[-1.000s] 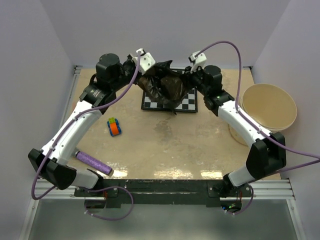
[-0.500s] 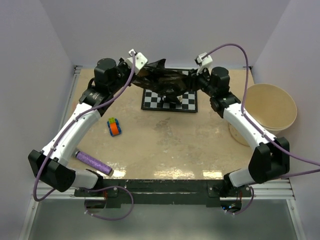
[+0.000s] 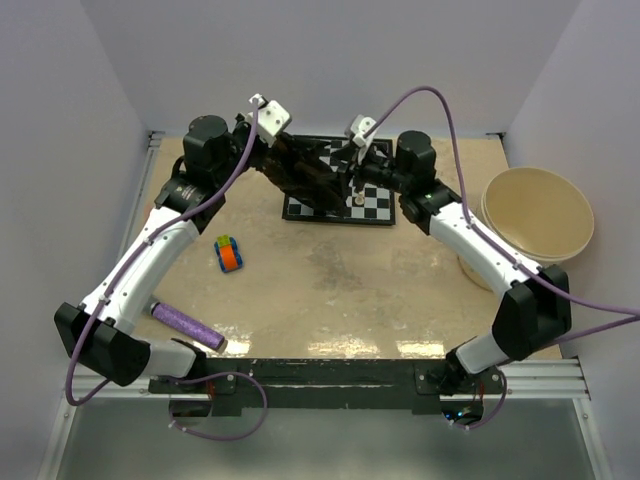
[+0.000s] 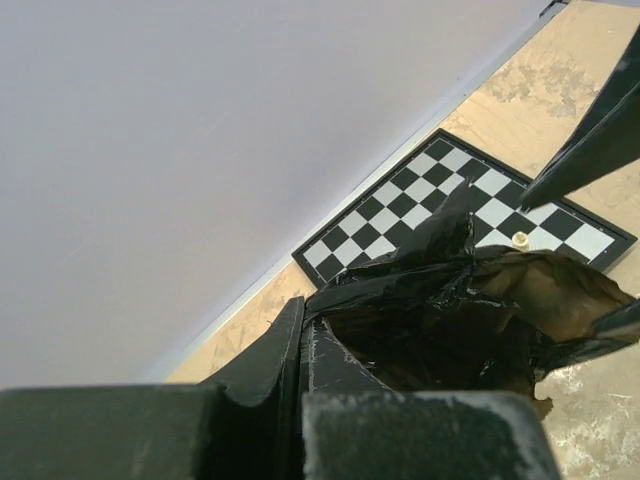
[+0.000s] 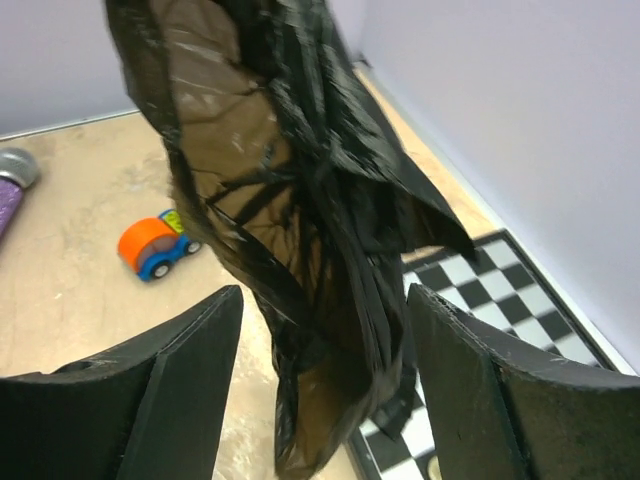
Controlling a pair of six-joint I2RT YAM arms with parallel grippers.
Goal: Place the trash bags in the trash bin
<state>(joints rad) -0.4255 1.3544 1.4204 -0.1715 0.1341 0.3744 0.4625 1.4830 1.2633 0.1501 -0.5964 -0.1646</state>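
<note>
Right claw (image 5: 318, 340) has opened; trash bag (image 3: 305, 175) hangs from left claw (image 3: 268, 152).

text: none legible | labels: none | brands: none | numbers: none

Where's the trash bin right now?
Top view: the trash bin sits at far right, beside the right arm, right of the chessboard.
</note>
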